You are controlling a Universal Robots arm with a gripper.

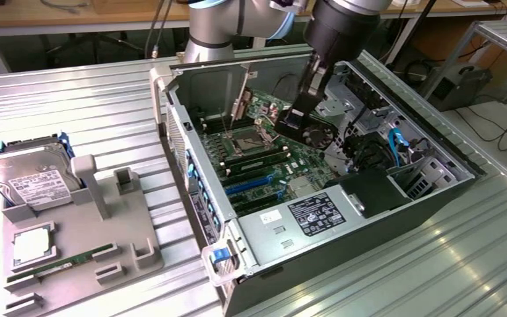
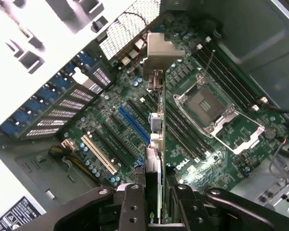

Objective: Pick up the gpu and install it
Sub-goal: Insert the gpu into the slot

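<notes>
Black gripper (image 2: pixel 154 204) clamped on gpu (image 2: pixel 155 134), apparently above green motherboard (image 2: pixel 111 130) slots.

gpu (image 2: pixel 154 163) — near end hidden in tool (image 2: pixel 156 195) | arm (image 1: pixel 342 26) — cut off

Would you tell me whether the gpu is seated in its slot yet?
Out, apparently: the gripper holds the gpu on edge above the motherboard.
</notes>
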